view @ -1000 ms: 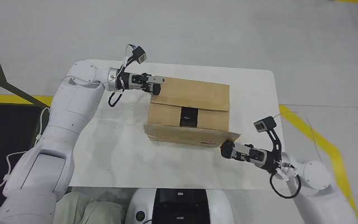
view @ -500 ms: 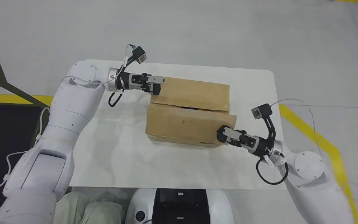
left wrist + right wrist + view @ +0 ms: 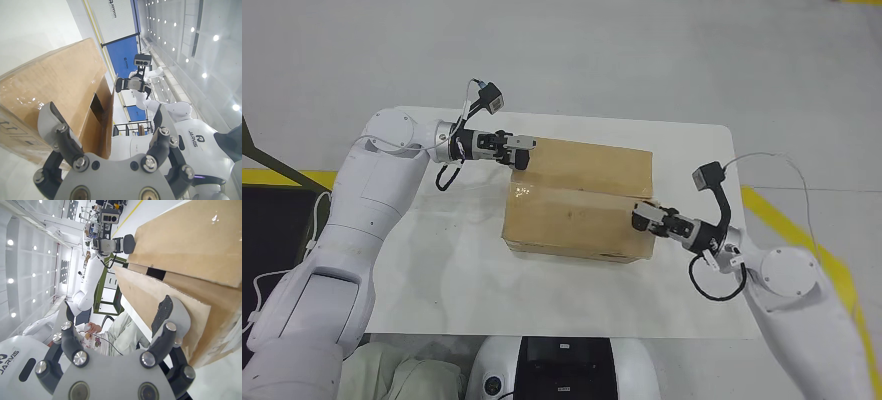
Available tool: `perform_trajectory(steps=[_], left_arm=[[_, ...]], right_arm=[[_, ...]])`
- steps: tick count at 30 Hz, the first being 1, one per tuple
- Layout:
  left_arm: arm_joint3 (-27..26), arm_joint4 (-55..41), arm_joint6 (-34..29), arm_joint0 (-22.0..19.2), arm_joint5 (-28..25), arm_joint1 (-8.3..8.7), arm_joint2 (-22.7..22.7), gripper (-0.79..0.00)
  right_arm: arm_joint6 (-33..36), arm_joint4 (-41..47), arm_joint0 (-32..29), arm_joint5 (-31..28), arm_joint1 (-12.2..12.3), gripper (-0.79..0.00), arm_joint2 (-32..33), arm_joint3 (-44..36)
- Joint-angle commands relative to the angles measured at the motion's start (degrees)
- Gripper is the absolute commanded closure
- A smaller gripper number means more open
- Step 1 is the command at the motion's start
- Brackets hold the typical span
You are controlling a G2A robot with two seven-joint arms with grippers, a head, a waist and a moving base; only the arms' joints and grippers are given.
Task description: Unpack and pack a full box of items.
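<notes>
Fingers spread, left gripper and right gripper touch box edges.

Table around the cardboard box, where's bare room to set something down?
Widest bare patch: table between the cardboard box and the edge on the robot's left. A bare strip runs between the box and the robot-side edge. Crowded: the box's far left corner, at the left gripper, and its right end, at the right gripper.

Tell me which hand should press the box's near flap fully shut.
Right. The right hand touches the near flap at its right end, and that flap stands slightly ajar. The left hand sits at the far flap corner, off that flap.
</notes>
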Motion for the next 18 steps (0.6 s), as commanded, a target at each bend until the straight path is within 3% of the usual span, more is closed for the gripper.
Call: perform_trajectory(steps=[1,7,18], left_arm=[[0.0,0.0,0.0,0.0,0.0,0.0,0.0,-0.785],[0.0,0.0,0.0,0.0,0.0,0.0,0.0,-0.785],[0.0,0.0,0.0,0.0,0.0,0.0,0.0,-0.785]], right_arm=[[-0.26,-0.23,1.16,0.77,-0.12,-0.785,-0.61,0.92],[-3.04,-3.49,3.87,2.64,-0.56,-0.785,-2.69,3.19],[-0.39,2.68,7.99,6.62,-1.14,-0.785,-3.59,9.61]])
